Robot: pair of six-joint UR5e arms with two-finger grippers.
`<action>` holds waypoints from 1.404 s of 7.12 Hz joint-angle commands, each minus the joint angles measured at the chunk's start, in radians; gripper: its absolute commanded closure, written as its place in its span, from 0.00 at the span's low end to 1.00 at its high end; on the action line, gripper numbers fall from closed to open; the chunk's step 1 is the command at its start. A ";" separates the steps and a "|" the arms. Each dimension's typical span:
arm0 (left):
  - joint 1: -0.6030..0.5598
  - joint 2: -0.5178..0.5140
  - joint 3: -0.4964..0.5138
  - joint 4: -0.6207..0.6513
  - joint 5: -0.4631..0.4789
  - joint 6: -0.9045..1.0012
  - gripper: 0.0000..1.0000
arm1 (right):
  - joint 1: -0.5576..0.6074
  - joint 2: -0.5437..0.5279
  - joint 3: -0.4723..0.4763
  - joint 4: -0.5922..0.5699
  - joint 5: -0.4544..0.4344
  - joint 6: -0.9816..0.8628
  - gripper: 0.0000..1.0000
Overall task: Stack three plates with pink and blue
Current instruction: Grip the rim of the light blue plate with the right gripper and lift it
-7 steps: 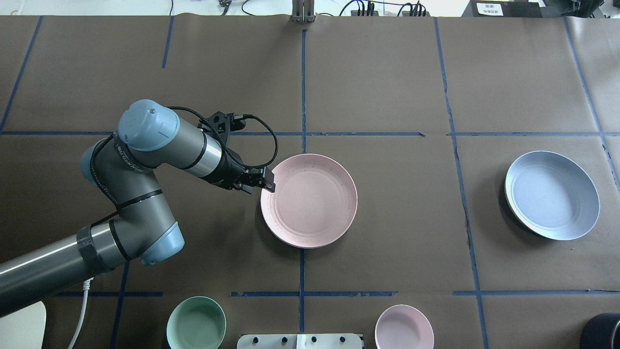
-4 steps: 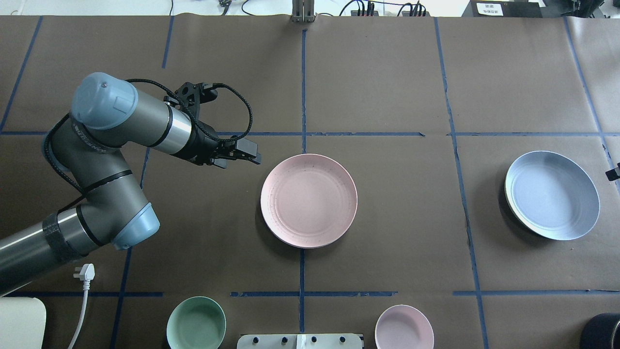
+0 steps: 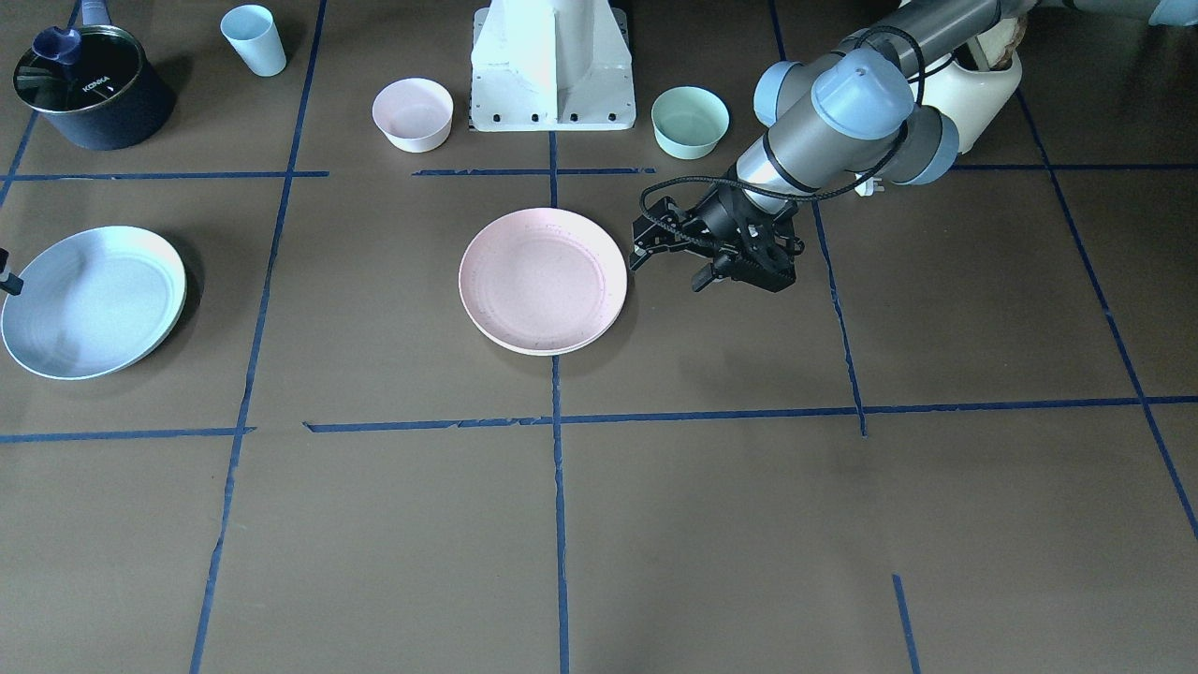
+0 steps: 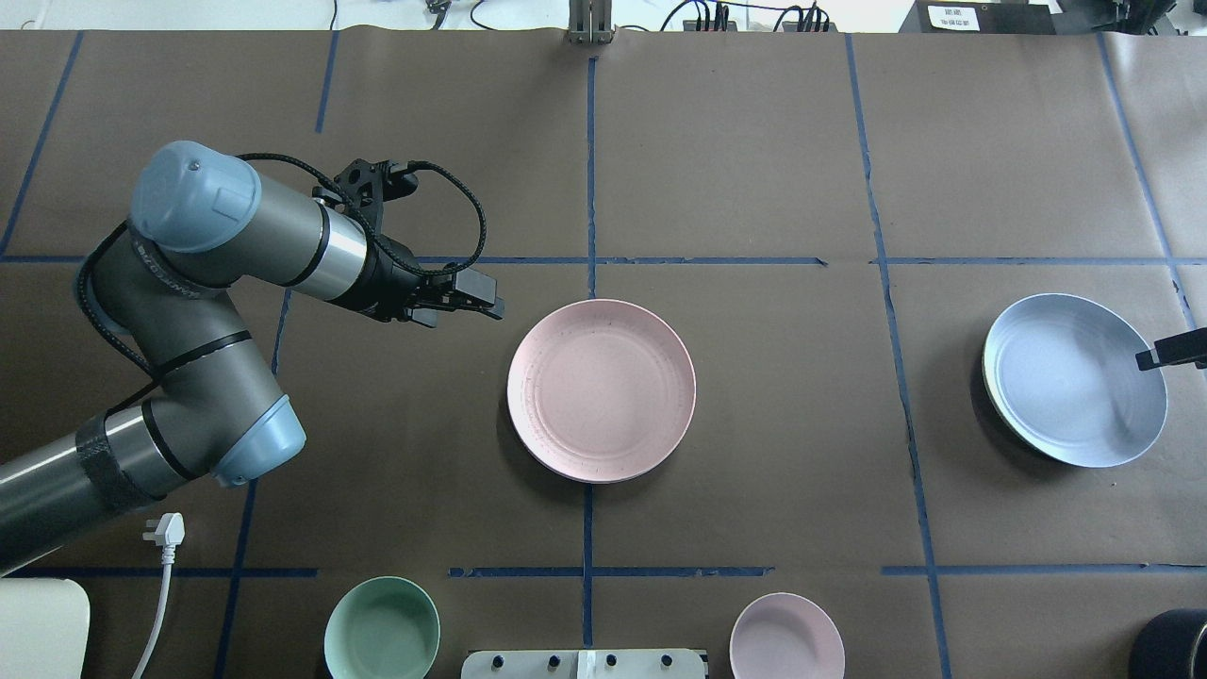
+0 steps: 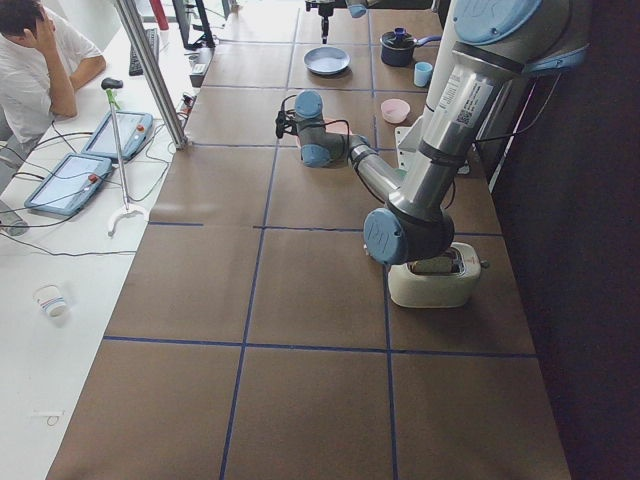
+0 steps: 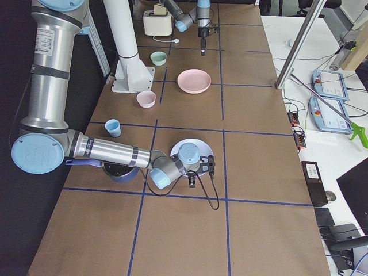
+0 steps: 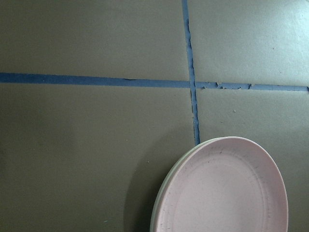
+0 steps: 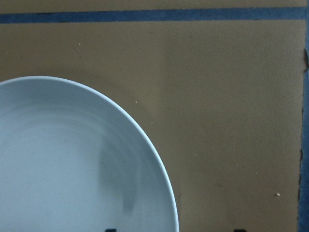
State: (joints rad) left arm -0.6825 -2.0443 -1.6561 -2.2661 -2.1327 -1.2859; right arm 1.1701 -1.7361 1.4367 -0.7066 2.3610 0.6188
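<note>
Brown paper ruled into squares by blue tape covers the desk (image 4: 754, 170). Closest to the robot's base stand a mint-green bowl (image 4: 382, 630) on its left and a small pink bowl (image 4: 786, 637) on its right. A dark pot (image 3: 91, 89) and a pale blue cup (image 3: 254, 39) sit toward the right end, and a white plug (image 4: 165, 530) lies toward the left.

One row further out, the pink plate (image 4: 602, 390) lies flat on the centre tape line. The left wrist view shows the paler edge of a cream plate (image 7: 164, 183) just beneath it, so the pink one rests on top. The left claw (image 4: 464, 311) hangs just off that stack's left rim, apart from it, its fingers spread and holding nothing.

In the same row, well apart toward the right end, the blue plate (image 4: 1074, 379) lies alone. The right claw (image 4: 1167, 356) is at its right rim, starting to close. The right wrist view shows two dark fingertips (image 8: 111, 230) wide apart, one over the plate's inside and the other over the paper outside. Whether either touches the plate cannot be told.

Past the desk's far edge run black cables (image 4: 717, 14).
</note>
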 commanded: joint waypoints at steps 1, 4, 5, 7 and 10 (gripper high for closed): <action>0.000 0.001 -0.004 0.000 0.001 -0.001 0.01 | -0.012 0.009 -0.025 0.010 0.001 0.006 0.43; 0.000 0.001 -0.008 -0.001 0.001 -0.001 0.00 | -0.015 0.017 -0.016 0.012 0.004 0.010 1.00; 0.000 0.018 -0.022 -0.001 0.001 -0.001 0.00 | -0.015 0.044 0.020 0.010 0.020 0.082 1.00; 0.000 0.036 -0.048 -0.001 0.002 -0.001 0.00 | -0.111 0.107 0.187 0.003 0.066 0.392 1.00; -0.003 0.038 -0.053 -0.001 0.004 0.000 0.00 | -0.301 0.336 0.248 -0.001 0.015 0.761 1.00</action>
State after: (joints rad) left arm -0.6849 -2.0079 -1.7067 -2.2672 -2.1303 -1.2867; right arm 0.9554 -1.4897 1.6698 -0.7056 2.4030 1.2482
